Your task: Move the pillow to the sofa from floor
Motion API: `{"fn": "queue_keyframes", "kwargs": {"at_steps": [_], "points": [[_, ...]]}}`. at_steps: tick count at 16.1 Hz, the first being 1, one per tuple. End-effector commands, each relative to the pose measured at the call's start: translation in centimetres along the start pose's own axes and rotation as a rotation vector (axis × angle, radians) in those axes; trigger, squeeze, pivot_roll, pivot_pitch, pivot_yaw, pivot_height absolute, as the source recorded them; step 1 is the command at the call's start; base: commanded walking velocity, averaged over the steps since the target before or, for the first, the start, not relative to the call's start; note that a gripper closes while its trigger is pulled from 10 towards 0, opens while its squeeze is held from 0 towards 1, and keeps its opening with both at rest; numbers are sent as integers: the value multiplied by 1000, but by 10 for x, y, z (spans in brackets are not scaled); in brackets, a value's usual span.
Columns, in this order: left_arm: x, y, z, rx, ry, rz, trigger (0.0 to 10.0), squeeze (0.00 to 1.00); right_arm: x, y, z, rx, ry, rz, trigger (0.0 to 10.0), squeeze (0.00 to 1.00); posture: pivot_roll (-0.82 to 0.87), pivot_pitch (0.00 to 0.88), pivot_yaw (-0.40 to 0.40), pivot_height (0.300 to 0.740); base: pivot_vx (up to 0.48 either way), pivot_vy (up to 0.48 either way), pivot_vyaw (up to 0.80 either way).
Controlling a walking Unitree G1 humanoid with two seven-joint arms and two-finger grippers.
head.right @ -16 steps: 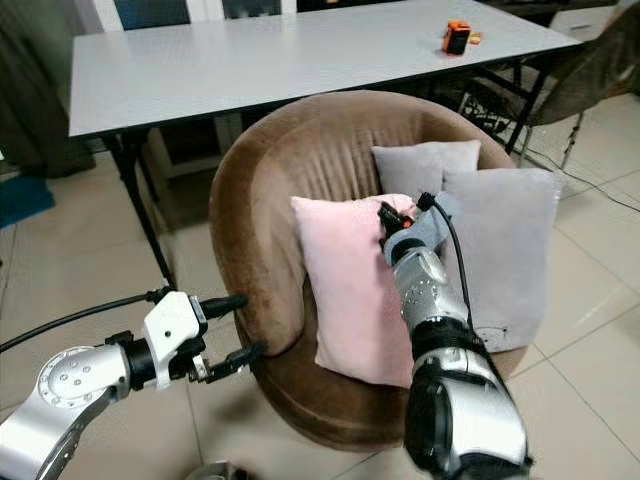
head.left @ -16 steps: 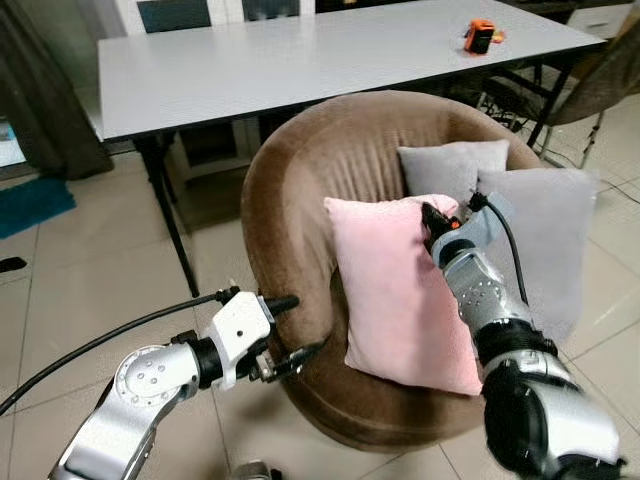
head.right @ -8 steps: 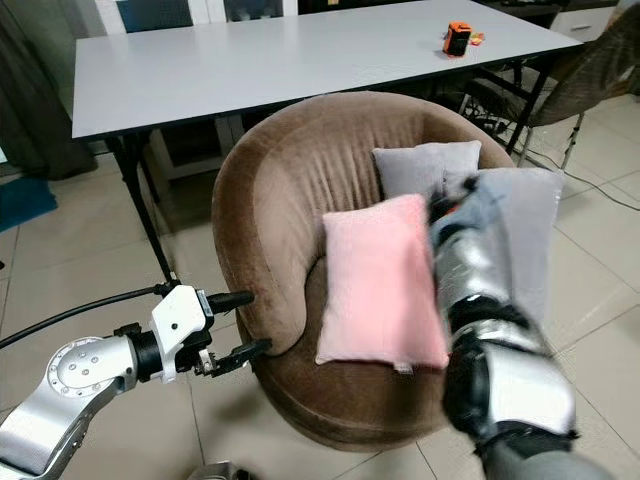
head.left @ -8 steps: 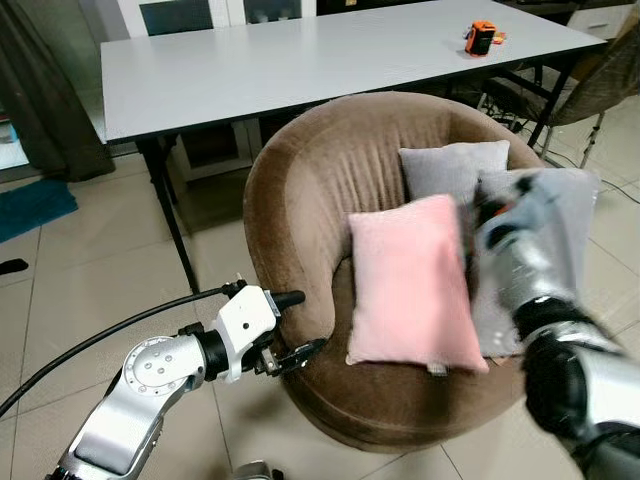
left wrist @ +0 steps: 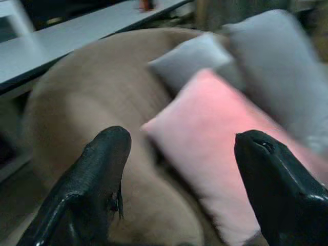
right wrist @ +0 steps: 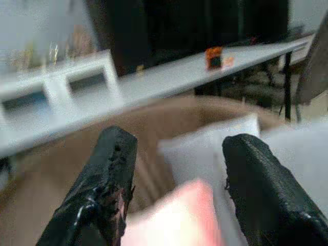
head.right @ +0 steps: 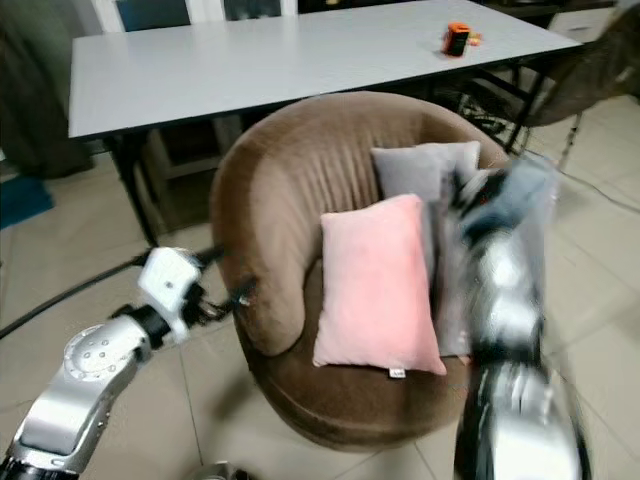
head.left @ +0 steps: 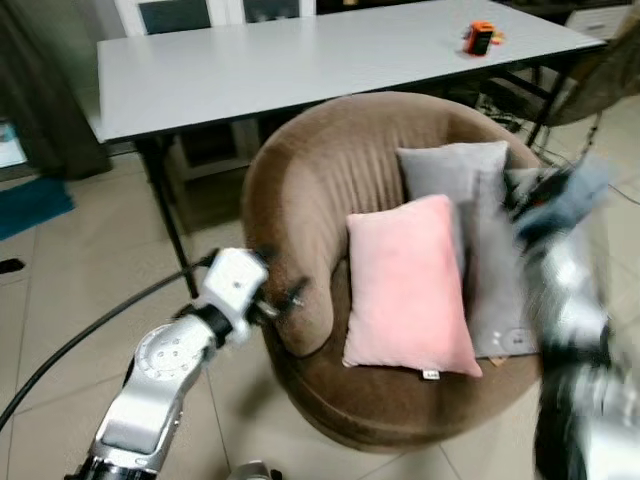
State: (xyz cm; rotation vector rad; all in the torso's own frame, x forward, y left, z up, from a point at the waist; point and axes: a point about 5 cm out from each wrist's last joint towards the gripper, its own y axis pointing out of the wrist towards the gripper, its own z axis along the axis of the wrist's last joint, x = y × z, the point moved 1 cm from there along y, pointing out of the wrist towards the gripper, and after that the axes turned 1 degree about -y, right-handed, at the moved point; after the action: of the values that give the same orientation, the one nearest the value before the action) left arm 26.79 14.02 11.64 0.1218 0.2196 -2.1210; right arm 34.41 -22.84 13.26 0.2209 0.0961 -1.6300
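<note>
Pink, plump pillow [head.left: 410, 285] leans upright in the brown sofa [head.left: 320, 200]; both my jaws gape wide, empty, touching nothing.

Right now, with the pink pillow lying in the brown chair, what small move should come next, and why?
Probably pull both arms back clear. The pink pillow rests on the brown round chair, leaning on grey pillows, held by nothing. The right gripper is open above it; the left gripper is open by the chair's side.

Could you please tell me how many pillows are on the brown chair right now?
3: the pink pillow leans at the front of the brown chair, one grey pillow stands behind it, and another grey pillow sits beside it, partly hidden by the blurred right arm.
</note>
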Motion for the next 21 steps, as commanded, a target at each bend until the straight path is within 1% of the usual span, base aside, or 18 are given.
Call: {"fn": "queue_keyframes", "kwargs": {"at_steps": [1, 2, 3, 4, 5, 6, 8, 9, 10, 11, 12, 13, 14, 15, 16, 18, 20, 21], "points": [[-3, -1, -1, -3, 11, 51, 10000, 0, -10, -2, 12, 27, -36, 10, 10000, 855, -12, 0, 21, 740, 0, 0, 0], [-4, -2, -2, 3, 19, 115, 10000, 0, -17, -27, 4, 12, -68, 15, 10000, 0, -21, 0, 17, 740, 0, 0, 0], [-3, -4, -3, 7, 21, 159, 10000, 0, -23, -47, -2, -13, -77, 18, 10000, 0, -28, 0, 14, 740, 0, -311, 0], [-4, -6, -5, 5, 8, 201, 10000, 0, -27, -64, -11, -62, -69, 16, 10000, 0, -50, 0, 10, 740, 0, -401, 0], [-4, -11, -8, 1, 0, 239, 10000, 0, -25, -85, -22, -130, -78, -13, 10000, 0, -54, 0, 8, 740, 0, -435, 0], [-5, -15, -11, -6, -13, 273, 10000, 0, -23, -96, -29, -169, -104, -42, 10000, 0, -58, 0, 8, 740, 0, -435, 0], [-5, -15, -11, -6, -13, 273, 10000, 0, -23, -96, -29, -169, -104, -42, 10000, 0, -58, 0, 8, 740, 0, -435, 0], [-4, -15, -12, 2, -19, 310, 10000, 0, -27, -106, -26, -188, -179, -53, 10000, 0, -82, 0, 11, 740, 0, -480, 0], [-3, -9, -11, 18, -14, 335, 10000, 0, -29, -106, -21, -150, -271, -39, 10000, 0, -88, 0, 11, 740, 0, -480, 0], [-2, -6, -9, 26, -13, 343, 10000, 0, -28, -102, -18, -116, -299, -37, 10000, 0, -90, 0, 12, 740, 0, -480, 0], [-2, -5, -9, 27, -13, 344, 10000, 0, -27, -101, -17, -106, -301, -41, 10000, 0, -90, 0, 12, 740, 0, -480, 0], [-1, -4, -9, 28, -18, 345, 10000, 0, -24, -98, -16, -103, -332, -60, 10000, 0, -91, 0, 10, 740, 0, -480, 0], [-1, -5, -9, 28, -21, 345, 10000, 0, -22, -97, -16, -106, -395, -77, 10000, 0, -94, 0, 13, 740, 0, -480, -500], [-2, -5, -10, 27, -20, 348, 10000, 0, -20, -97, -14, -82, -442, -131, 10000, 0, -92, 0, 13, 740, 0, -480, -506], [-3, -6, -10, 27, -18, 349, 10000, 0, -20, -98, -14, -84, -443, -134, 10000, 0, -93, 0, 13, 740, 0, -480, -494], [-8, -9, -12, 22, -8, 355, 10000, 0, -18, -102, -23, -154, -351, -142, 10000, 0, -91, 0, 15, 740, 0, -480, -497], [-12, -9, -12, 20, -3, 361, 10000, 0, -17, -105, -28, -190, -331, -124, 10000, 0, -90, 0, 18, 740, 0, -480, -228], [-12, -10, -12, 20, -2, 362, 10000, 0, -15, -105, -28, -187, -338, -134, 10000, 0, -91, 0, 19, 740, 0, -480, 0]]}}
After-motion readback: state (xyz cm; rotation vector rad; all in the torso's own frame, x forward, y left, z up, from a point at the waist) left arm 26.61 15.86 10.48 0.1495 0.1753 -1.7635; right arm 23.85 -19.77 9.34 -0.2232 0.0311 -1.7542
